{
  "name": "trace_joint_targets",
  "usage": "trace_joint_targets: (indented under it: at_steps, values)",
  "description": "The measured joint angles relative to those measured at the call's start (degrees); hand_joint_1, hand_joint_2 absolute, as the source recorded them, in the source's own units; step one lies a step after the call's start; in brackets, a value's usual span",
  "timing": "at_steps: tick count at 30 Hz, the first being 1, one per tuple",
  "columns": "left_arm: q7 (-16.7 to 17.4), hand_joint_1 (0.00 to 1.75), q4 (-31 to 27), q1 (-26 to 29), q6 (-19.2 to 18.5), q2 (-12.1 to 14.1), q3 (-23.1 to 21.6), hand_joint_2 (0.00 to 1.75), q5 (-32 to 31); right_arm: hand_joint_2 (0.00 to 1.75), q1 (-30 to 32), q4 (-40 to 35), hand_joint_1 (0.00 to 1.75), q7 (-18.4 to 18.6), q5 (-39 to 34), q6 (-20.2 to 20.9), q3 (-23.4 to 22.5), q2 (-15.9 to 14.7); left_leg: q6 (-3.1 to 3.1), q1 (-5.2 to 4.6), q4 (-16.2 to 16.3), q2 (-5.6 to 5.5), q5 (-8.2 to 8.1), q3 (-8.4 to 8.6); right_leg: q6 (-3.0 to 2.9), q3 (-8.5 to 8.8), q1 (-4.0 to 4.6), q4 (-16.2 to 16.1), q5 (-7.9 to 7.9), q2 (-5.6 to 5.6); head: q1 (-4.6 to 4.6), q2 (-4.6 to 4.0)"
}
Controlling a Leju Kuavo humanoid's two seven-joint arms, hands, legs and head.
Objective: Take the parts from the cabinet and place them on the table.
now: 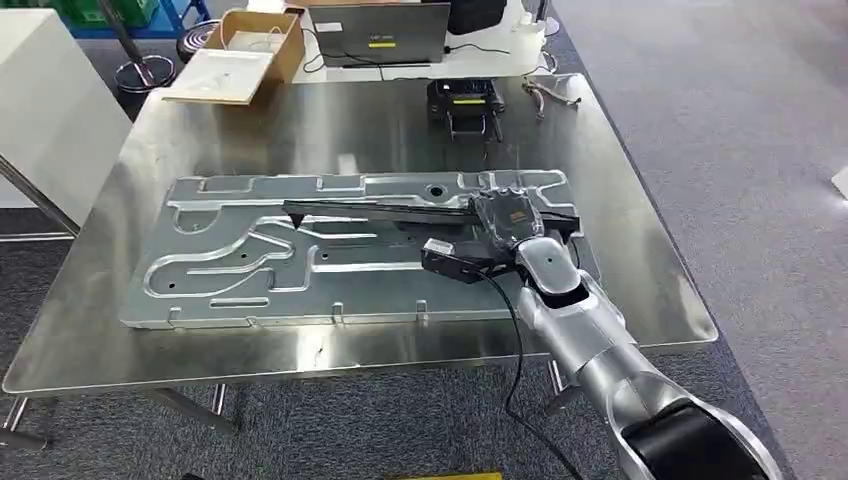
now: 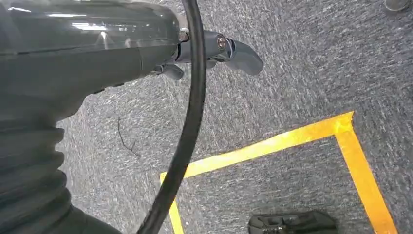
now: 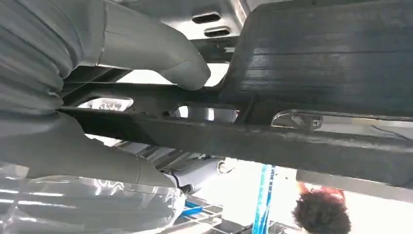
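A: While the right hand (image 1: pixel 503 215) sits over the black part (image 1: pixel 400 211), what's it got hold of?

B: That black part. It's a long, thin black piece w/ a wider end by the hand, tapering to a point toward the table's left edge. Fingers wrap the wide end; in the right wrist view the thumb (image 3: pixel 160 53) presses on the dark ribbed bar (image 3: pixel 272 141) from one side and the rest of the hand lies on the other. So closed on it, not spread.

A: Where's the part rel. to the table (image 1: pixel 650 290)?

B: Lying across the big silver panel (image 1: pixel 250 270), a stamped metal sheet that covers most of the middle of the table. Can't tell if the part rests on the panel or is held just above it.

A: Left hand (image 2: pixel 229 51)?

B: Left wrist view has it hanging over grey carpet w/ yellow tape lines (image 2: pixel 292 141). Fingers hold nothing; how far they're curled I can't tell, arm cover hides most of them.

A: Other stuff?

B: At the table's far edge: small black device (image 1: pixel 463 103) near the middle, pliers (image 1: pixel 550 93) toward the far right corner. Cardboard box (image 1: pixel 245 50) at the far left corner, laptop (image 1: pixel 380 35) just behind the far edge.
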Motion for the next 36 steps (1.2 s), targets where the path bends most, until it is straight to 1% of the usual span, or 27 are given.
trace_joint_targets:
  at_steps: [2,3,4,5,6,8,9,11,12,13,14,15,17,18,19,22,23,24,25,27,28,29,30,31,33,34,36]
  values:
    - [0.0,0.00,0.0,0.0,0.0,0.0,0.0,1.75,0.0,1.75,-0.1,0.0,1.75,0.0,0.0,0.0,0.0,0.0,-0.24,0.00,0.3,-0.07,-0.13,0.06,-0.32,4.87,-0.12,-9.4,4.93,-0.06,0.00,0.00]
    - [0.0,0.00,0.0,0.0,0.0,0.0,0.0,1.75,0.1,1.75,-0.2,0.0,1.75,0.0,0.0,0.0,0.0,0.0,-0.47,-0.01,0.4,-0.09,-0.23,-0.04,-0.64,6.56,-0.09,-13.2,5.37,-0.10,0.00,0.00]
    - [0.0,0.00,0.0,-0.1,0.0,0.0,0.0,0.00,0.2,0.00,-0.3,-0.1,0.00,0.0,0.0,0.0,0.0,0.1,-0.94,-0.46,0.8,-0.18,-0.32,-0.36,-0.81,7.01,0.26,-14.5,5.02,-0.11,0.00,0.00]
    - [0.0,0.00,0.0,-0.1,0.0,0.0,0.0,0.00,0.2,0.00,-0.3,-0.2,0.00,0.0,0.0,0.0,0.0,0.2,-1.30,-0.33,0.5,-0.15,-0.08,-0.45,-1.01,6.81,0.32,-14.2,5.14,-0.05,-0.02,0.00]
    - [0.0,0.00,0.0,0.0,0.0,0.0,0.0,1.75,0.1,0.00,-0.3,-0.2,0.00,0.0,0.0,0.0,0.0,0.2,-1.60,-0.32,0.4,-0.17,-0.02,-0.44,-1.20,6.73,0.36,-14.2,5.14,-0.02,-0.02,0.00]
    - [0.2,0.00,0.0,0.0,0.0,0.0,0.0,1.75,-0.1,0.00,-0.2,-0.2,0.00,0.0,-0.1,0.0,0.0,0.2,-2.20,-0.19,0.3,-0.20,0.07,-0.35,-1.89,6.80,0.27,-14.7,5.46,-0.02,0.00,0.00]
    - [0.7,0.00,0.0,0.1,0.0,0.2,0.0,1.75,-0.3,0.00,-0.3,-0.3,0.00,0.1,-0.2,0.0,0.0,0.3,-2.54,-0.04,1.3,-0.05,-0.95,-0.79,-2.45,6.99,-0.04,-15.1,5.83,-0.12,0.00,0.00]
    - [2.5,0.00,0.0,0.0,0.6,0.4,0.0,1.75,-2.0,0.00,-0.3,-0.3,0.00,0.0,-0.3,0.2,0.0,0.6,-2.89,-0.07,8.7,-0.06,-5.47,-3.84,-2.84,6.86,0.06,-15.1,5.91,-0.07,-0.02,0.00]
    - [3.0,0.00,0.0,0.1,0.9,0.4,-0.2,0.00,-2.0,0.00,-0.2,-0.3,0.00,0.1,-0.3,0.2,0.0,0.7,-3.00,-0.07,13.3,-0.06,-7.32,-5.86,-2.85,6.83,0.17,-15.1,5.89,-0.07,-0.02,0.00]
    - [3.3,0.00,0.0,0.2,0.9,0.4,-0.1,0.00,-1.5,0.00,0.0,-0.2,0.00,0.2,-0.4,0.2,0.0,0.7,-3.06,-0.07,16.4,-0.06,-8.17,-7.26,-2.89,6.82,0.27,-15.0,5.87,-0.07,-0.02,0.00]
    - [3.3,0.00,0.0,0.3,0.8,0.4,0.0,0.00,-0.8,0.00,0.2,-0.2,0.00,0.2,-0.5,0.2,0.0,0.8,-3.05,-0.06,17.1,-0.05,-7.80,-7.59,-2.90,6.82,0.31,-15.0,5.86,-0.07,-0.02,0.00]
    - [3.3,0.00,0.0,0.3,0.5,0.4,0.2,0.00,-0.3,0.00,0.2,-0.2,0.00,0.2,-0.5,0.2,0.0,0.8,-2.97,-0.07,15.1,-0.05,-6.15,-6.67,-2.91,6.83,0.35,-14.9,5.85,-0.07,-0.02,0.00]
    - [3.0,0.00,0.0,0.3,0.2,0.5,0.7,0.00,-0.2,0.00,0.2,-0.2,0.00,0.2,-0.6,0.2,0.0,1.0,-2.53,-0.08,5.6,-0.05,-1.24,-2.00,-2.85,6.95,0.41,-14.8,5.75,-0.06,-0.02,0.00]
    - [3.0,0.00,0.0,0.3,0.0,0.5,0.9,0.00,-0.2,0.00,0.1,-0.2,0.00,0.2,-0.7,0.2,0.0,1.1,-2.15,-0.12,1.4,-0.05,-0.45,-0.21,-2.70,6.93,0.42,-14.8,5.65,-0.06,-0.02,0.00]
    - [3.0,0.00,0.0,0.2,-0.1,0.6,0.9,0.00,-0.2,0.00,0.0,-0.2,0.00,0.2,-0.7,0.3,0.0,1.1,-1.92,-0.58,0.5,-0.08,-0.95,0.58,-2.40,6.65,0.84,-14.5,5.64,-0.01,0.00,0.00]
    - [2.7,0.00,0.0,0.5,-0.2,0.7,1.0,0.00,-0.2,0.00,0.0,-0.2,0.00,0.2,-0.7,0.5,0.1,1.1,-1.36,-0.73,0.5,-0.19,-0.79,0.21,-1.62,6.51,0.58,-14.8,5.98,-0.02,-0.02,0.00]
    - [2.5,0.00,0.0,0.5,-0.3,0.6,1.0,0.00,-0.2,0.00,-0.1,-0.2,0.00,0.2,-0.7,0.5,0.1,1.1,-0.77,-0.24,-0.2,-0.19,-0.37,0.45,-1.22,6.50,0.88,-14.7,5.84,0.01,-0.02,0.00]
    - [2.3,0.00,0.0,0.4,-0.4,0.6,1.0,0.00,-0.2,0.00,-0.1,-0.2,0.00,0.2,-0.7,0.5,0.1,1.1,-0.51,-0.10,-0.5,-0.03,-0.17,0.62,-0.94,6.36,0.60,-13.9,5.16,0.02,0.00,0.00]
    - [2.2,0.00,0.0,0.3,-0.4,0.6,1.0,0.00,-0.2,0.00,-0.3,-0.2,0.00,0.2,-0.7,0.5,0.1,1.1,-0.05,-0.08,-0.6,0.00,-0.05,0.59,-0.70,5.09,0.60,-11.4,3.28,-0.01,0.00,0.00]
    - [2.1,0.00,0.0,0.3,-0.5,0.6,1.0,0.00,-0.2,0.00,-0.3,-0.1,0.00,0.2,-0.9,0.6,0.1,1.1,0.05,-0.09,-0.6,0.03,-0.03,0.51,-0.41,0.92,0.33,-2.6,-1.02,-0.01,-0.02,0.00]
    - [2.1,0.00,0.0,0.4,-0.5,0.6,1.0,0.00,-0.2,0.00,-0.1,0.0,0.00,0.2,-0.9,0.6,0.1,1.1,0.05,-0.09,-0.5,0.04,-0.03,0.45,-0.21,-1.07,0.22,1.4,-2.22,-0.03,0.00,0.00]
    - [2.1,0.00,0.0,0.4,-0.6,0.6,1.0,0.00,-0.2,0.00,0.0,0.2,0.00,0.2,-0.9,0.6,0.1,1.1,0.05,-0.08,-0.5,0.03,-0.03,0.41,-0.14,-1.95,0.07,3.0,-2.19,-0.06,0.00,0.00]
    - [2.1,0.00,0.0,0.4,-0.9,0.6,1.0,0.00,-0.2,0.00,0.1,0.3,0.00,0.2,-0.9,0.6,0.2,1.1,0.03,-0.08,-0.4,-0.03,-0.04,0.41,-0.09,-1.53,-0.11,2.0,-0.97,-0.06,0.00,0.00]
    - [2.1,0.00,0.0,0.5,-1.3,0.6,1.0,0.00,-0.2,0.00,0.0,0.3,0.00,0.2,-0.9,0.6,0.2,1.1,-0.06,-0.06,-0.3,-0.04,-0.10,0.42,-0.13,0.02,-0.21,-1.3,1.16,-0.08,0.00,0.00]
    - [1.9,0.00,0.0,0.5,-1.5,0.6,1.0,0.00,0.0,0.00,-0.2,0.3,0.00,0.1,-0.9,0.6,0.2,1.1,-0.45,0.00,0.2,-0.10,-0.25,0.45,-0.34,4.95,-0.26,-11.1,5.82,-0.11,0.00,0.00]
    - [1.8,0.00,0.0,0.5,-1.9,0.6,1.0,0.00,0.4,0.00,-0.3,0.3,0.00,0.0,-0.9,0.6,0.2,1.1,-0.67,-0.19,0.3,-0.11,-0.34,0.17,-0.54,6.17,-0.15,-13.5,5.50,-0.07,0.00,0.00]
    - [1.1,0.00,0.0,0.5,-2.9,0.6,1.1,0.00,0.4,0.00,-0.3,0.4,0.00,0.0,-0.9,0.6,0.2,1.2,-1.37,-0.43,0.6,-0.16,-0.14,-0.12,-0.90,5.82,0.05,-13.9,5.97,0.02,-0.02,0.00]
